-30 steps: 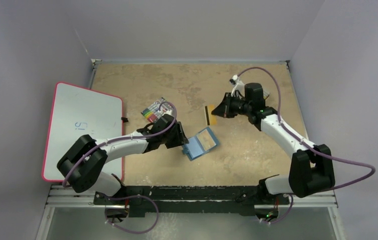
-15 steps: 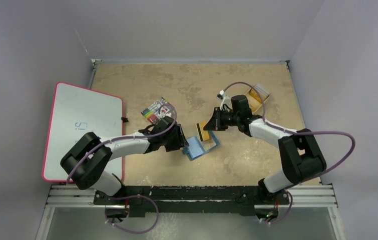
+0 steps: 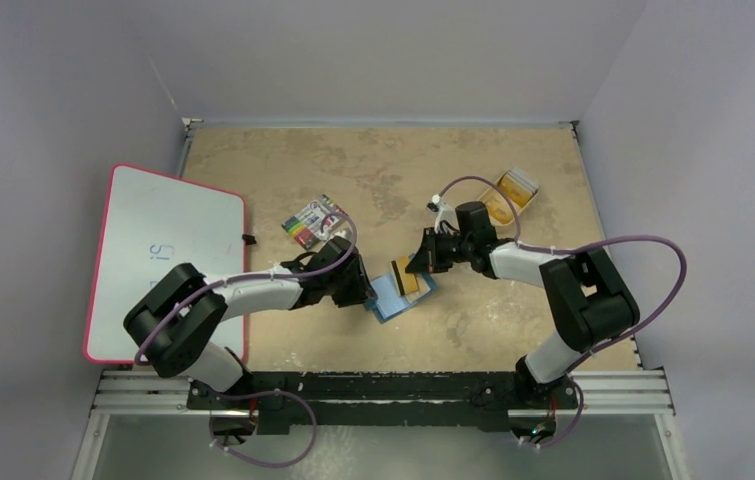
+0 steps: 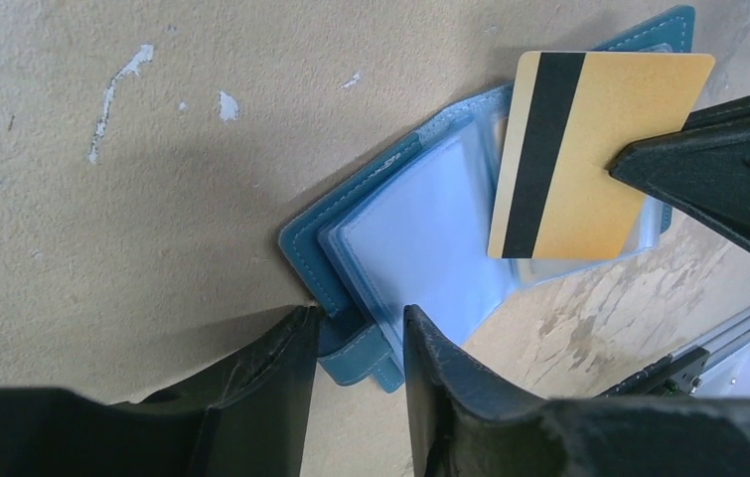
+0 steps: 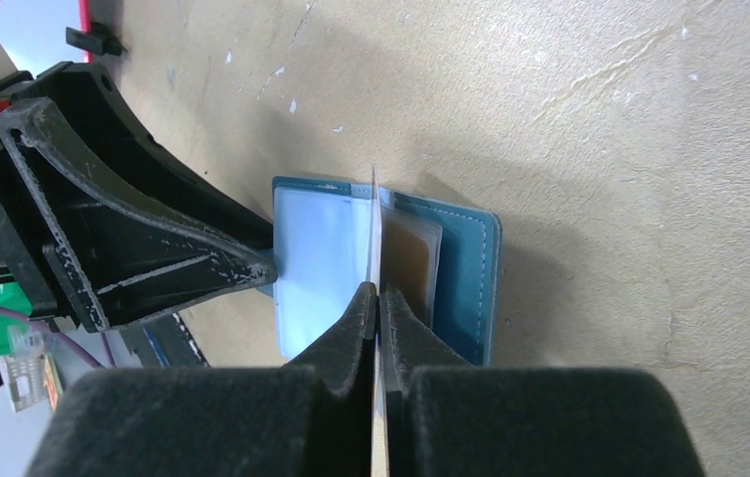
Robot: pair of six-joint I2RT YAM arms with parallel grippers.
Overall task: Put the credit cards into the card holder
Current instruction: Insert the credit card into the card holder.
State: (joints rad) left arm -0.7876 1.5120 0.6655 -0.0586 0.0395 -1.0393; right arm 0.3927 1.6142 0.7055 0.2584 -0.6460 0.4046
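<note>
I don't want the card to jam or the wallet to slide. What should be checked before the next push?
1. Card secured: the right gripper is shut on the gold card, pinching one edge. Ok.
2. Holder open: the card holder lies spread on the table with its clear pockets facing up. Ok.
3. Holder steadied: the left gripper has its jaws on either side of the clasp tab. Whether they actually clamp it: cannot tell.
4. Card over the holder: it hangs above the pockets. Ok.
5. Card edge in a pocket mouth: cannot tell.
</note>
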